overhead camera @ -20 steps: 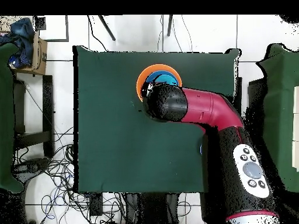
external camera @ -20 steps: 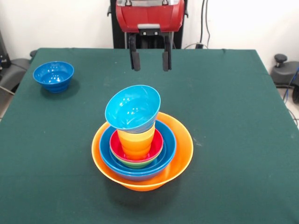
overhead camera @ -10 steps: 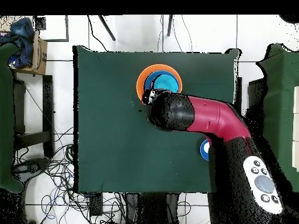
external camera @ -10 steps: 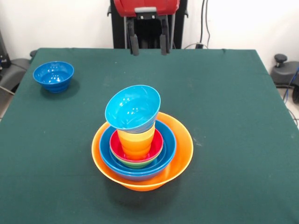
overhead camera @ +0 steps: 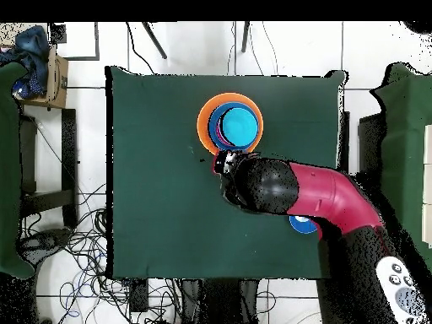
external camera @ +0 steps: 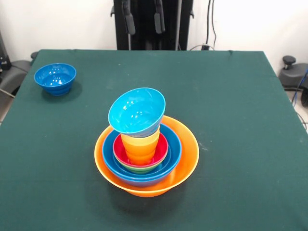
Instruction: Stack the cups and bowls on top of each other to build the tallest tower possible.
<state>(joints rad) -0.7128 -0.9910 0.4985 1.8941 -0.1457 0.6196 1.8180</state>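
Worktop: dark green cloth (external camera: 231, 120) over the whole top, flat, edges draped.
Room: white wall behind in the front view; overhead view shows white tiled floor, a tangle of cables (overhead camera: 59, 245) on the floor at picture left, and a box with blue cloth (overhead camera: 34, 63) in the top left corner.
Tower: large orange bowl (external camera: 185, 163) as base near worktop centre; blue bowl (external camera: 172, 156) nested in it, then green and red bowls, an orange cup (external camera: 140, 147) upright in the middle.
Top piece: light-blue bowl (external camera: 136, 111) tilted on the cup, mouth facing the camera.
Stray bowl: dark-blue bowl (external camera: 55, 78) alone, well apart near a far corner.
Gripper (external camera: 143, 19): at the top edge, above the worktop's middle, empty; fingers (external camera: 128, 21) spread apart.
Front only: the tower's layers and tilt.
Overhead only: red and black arm (overhead camera: 312, 198) across the worktop, hiding part of the dark-blue bowl; the tower reads as concentric rings.
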